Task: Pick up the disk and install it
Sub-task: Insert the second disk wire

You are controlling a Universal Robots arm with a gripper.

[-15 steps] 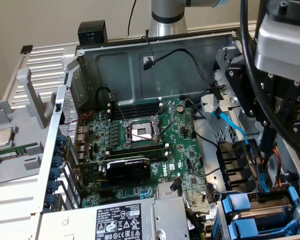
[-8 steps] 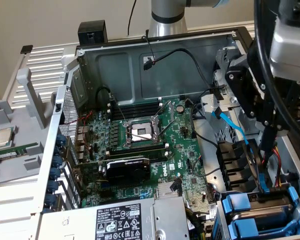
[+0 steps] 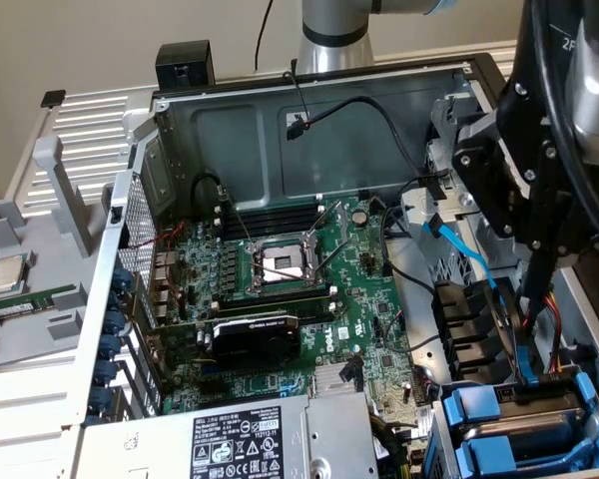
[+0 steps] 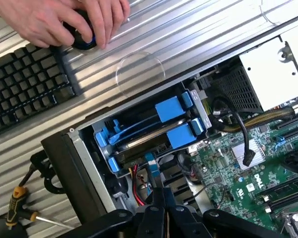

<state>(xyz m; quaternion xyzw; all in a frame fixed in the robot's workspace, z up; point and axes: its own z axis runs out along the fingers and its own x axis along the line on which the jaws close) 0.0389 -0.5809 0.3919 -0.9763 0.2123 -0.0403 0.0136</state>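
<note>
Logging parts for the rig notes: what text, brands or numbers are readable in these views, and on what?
"DELL": white logo on the green motherboard, wrist view; also printed on it in the exterior view.
"2F": white characters on the black gripper body, cut off at the frame edge.
Power supply label: text, barcode and certification marks, too small to read.
Graphics card: a logo, too blurred to read.
Keyboard: key legends unreadable.

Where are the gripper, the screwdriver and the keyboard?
gripper (image 4: 159, 191): wrist view, shut fingertips.
screwdriver (image 4: 17, 202): wrist view, orange-black handle.
keyboard (image 4: 25, 87): wrist view, black keys.
</note>
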